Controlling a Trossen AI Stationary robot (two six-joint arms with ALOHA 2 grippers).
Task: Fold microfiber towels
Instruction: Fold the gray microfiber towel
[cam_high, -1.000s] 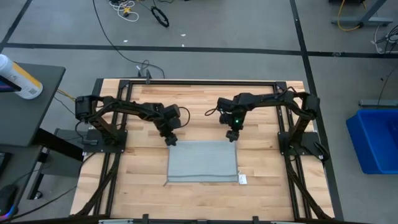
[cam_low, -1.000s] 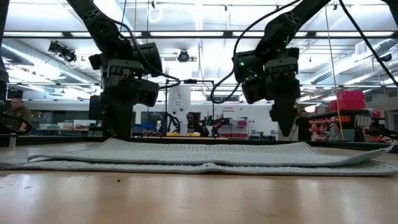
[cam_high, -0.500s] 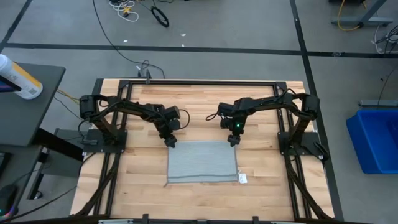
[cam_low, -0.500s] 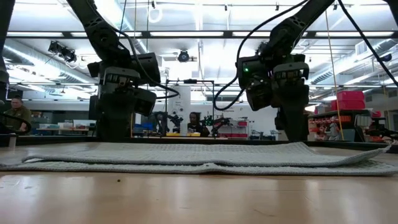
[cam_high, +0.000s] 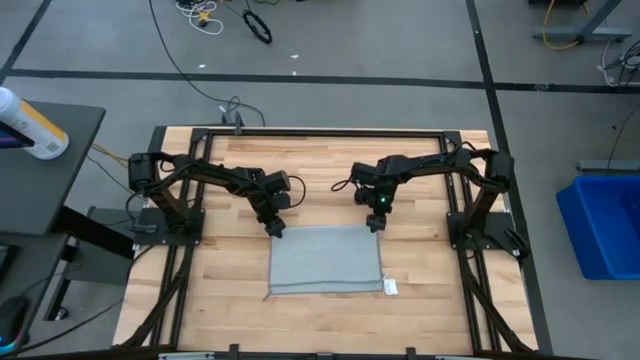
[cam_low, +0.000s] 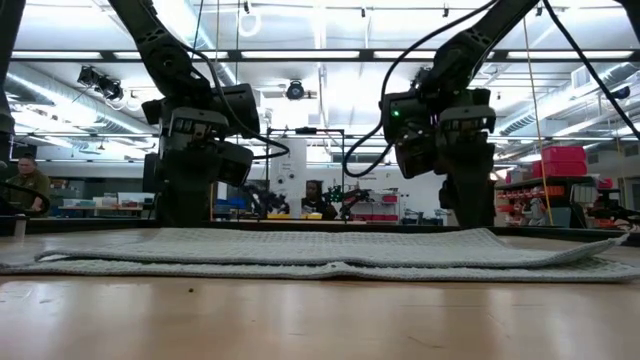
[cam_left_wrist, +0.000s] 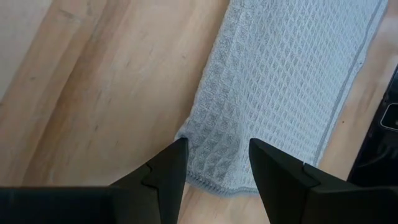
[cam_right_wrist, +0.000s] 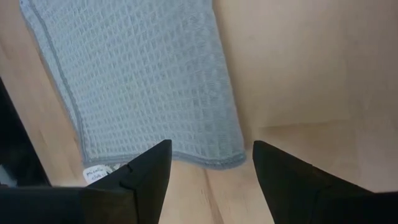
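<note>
Since a second ago the right gripper has dropped from above the towel to its upper right corner in the high view, fingers spread with the corner between them, not pinching. At the upper left corner the left gripper sits equally low, fingers spread astride the cloth's edge. Folded, the grey-blue towel lies flat just below centre frame on the wooden table, its white tag at the lower right corner.
</note>
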